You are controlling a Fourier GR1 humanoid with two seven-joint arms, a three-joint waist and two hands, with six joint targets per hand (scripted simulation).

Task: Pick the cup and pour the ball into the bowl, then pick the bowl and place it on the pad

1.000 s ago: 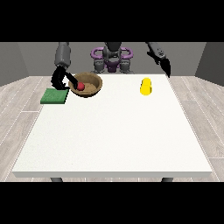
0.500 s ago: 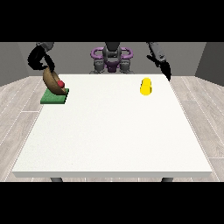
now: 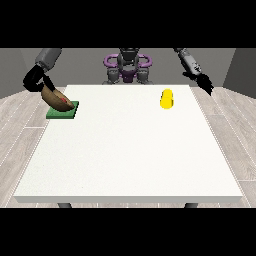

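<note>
A brown bowl point(image 3: 54, 97) hangs tilted over the left edge of the green pad point(image 3: 64, 111), its opening turned up and to the right. A red ball point(image 3: 65, 102) shows inside it near the low rim. The hand at the view's left point(image 3: 36, 81) grips the bowl's upper rim from behind. I cannot tell whether the bowl touches the pad. A yellow cup point(image 3: 167, 98) rests on the table at the back right, with nothing near it. The hand at the view's right point(image 3: 203, 81) hangs beyond the table's right edge, its fingers relaxed and pointing down, holding nothing.
The white table point(image 3: 130, 155) stretches wide toward the camera. The robot's torso point(image 3: 128, 67) stands behind the far edge. A wooden floor surrounds the table.
The bowl with the ball was lifted from the table beside the pad and carried left. It now sits tilted over the pad's left edge. The other hand has moved farther right.
</note>
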